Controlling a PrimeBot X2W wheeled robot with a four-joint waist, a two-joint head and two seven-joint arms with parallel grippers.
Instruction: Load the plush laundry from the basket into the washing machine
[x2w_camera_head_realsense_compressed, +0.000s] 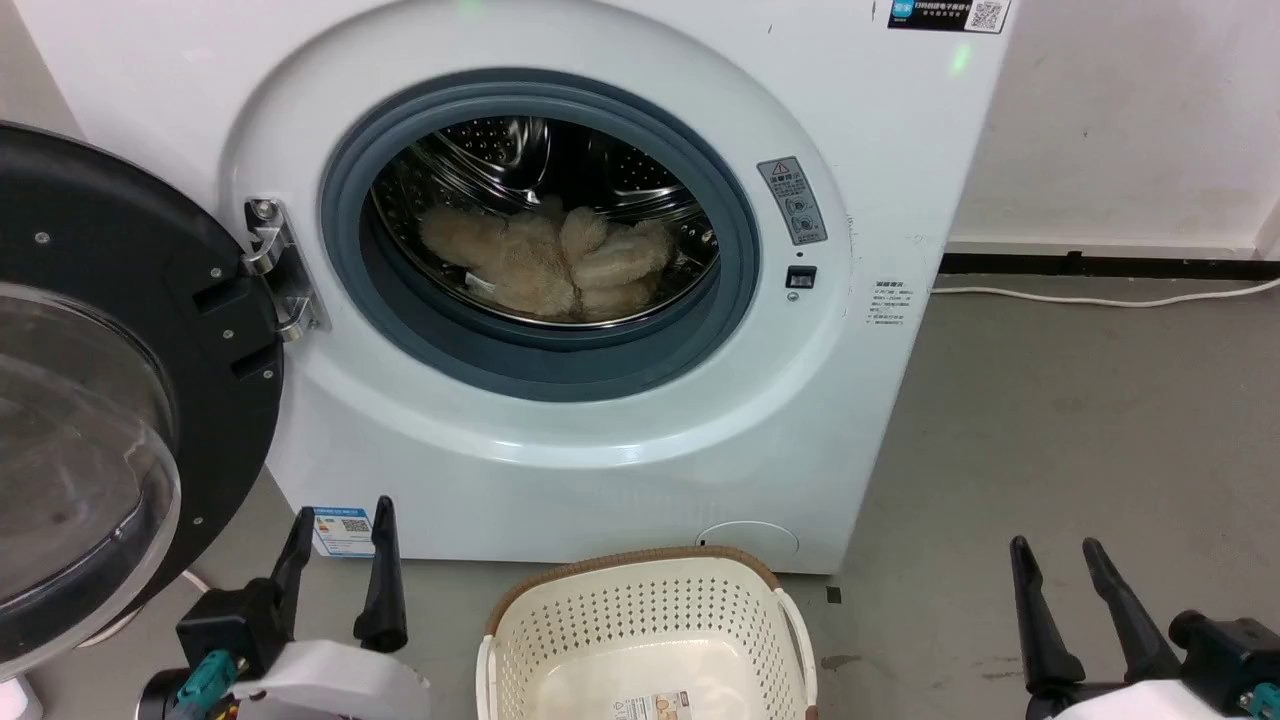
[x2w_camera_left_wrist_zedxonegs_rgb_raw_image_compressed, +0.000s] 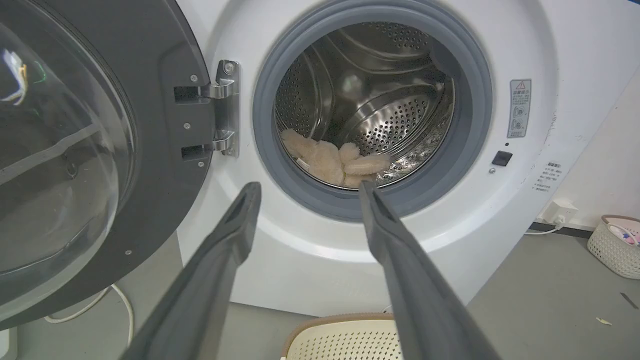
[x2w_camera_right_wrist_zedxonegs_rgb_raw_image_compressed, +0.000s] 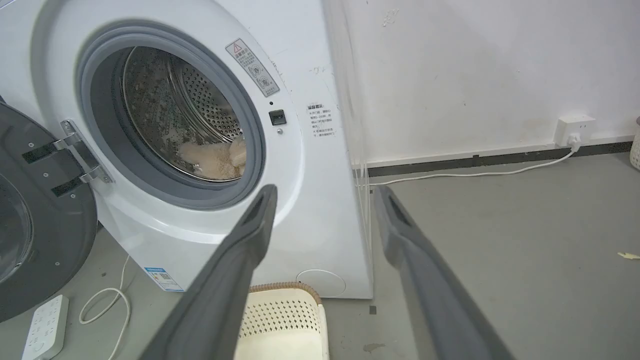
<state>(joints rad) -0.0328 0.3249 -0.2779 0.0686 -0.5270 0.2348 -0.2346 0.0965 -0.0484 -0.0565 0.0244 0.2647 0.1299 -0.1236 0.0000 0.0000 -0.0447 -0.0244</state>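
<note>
The cream plush laundry (x2w_camera_head_realsense_compressed: 555, 262) lies on the bottom of the steel drum of the white washing machine (x2w_camera_head_realsense_compressed: 600, 450); it also shows as plush laundry (x2w_camera_left_wrist_zedxonegs_rgb_raw_image_compressed: 332, 162) and plush laundry (x2w_camera_right_wrist_zedxonegs_rgb_raw_image_compressed: 215, 157) in the wrist views. The cream perforated basket (x2w_camera_head_realsense_compressed: 650, 610) stands on the floor before the machine, holding nothing but a label on its floor. My left gripper (x2w_camera_head_realsense_compressed: 340, 520) is open at the lower left, left of the basket. My right gripper (x2w_camera_head_realsense_compressed: 1055, 548) is open at the lower right. Neither holds anything. The basket (x2w_camera_left_wrist_zedxonegs_rgb_raw_image_compressed: 345, 337) sits right of the left gripper (x2w_camera_left_wrist_zedxonegs_rgb_raw_image_compressed: 307, 187); the right gripper (x2w_camera_right_wrist_zedxonegs_rgb_raw_image_compressed: 322, 192) is right of the basket (x2w_camera_right_wrist_zedxonegs_rgb_raw_image_compressed: 287, 320).
The round black-framed glass door (x2w_camera_head_realsense_compressed: 100, 400) stands swung open at the left, close to my left arm. A white cable (x2w_camera_head_realsense_compressed: 1100, 297) runs along the wall at the right. A power strip (x2w_camera_right_wrist_zedxonegs_rgb_raw_image_compressed: 45, 327) lies under the door. Another small basket (x2w_camera_left_wrist_zedxonegs_rgb_raw_image_compressed: 617, 245) stands by the right wall.
</note>
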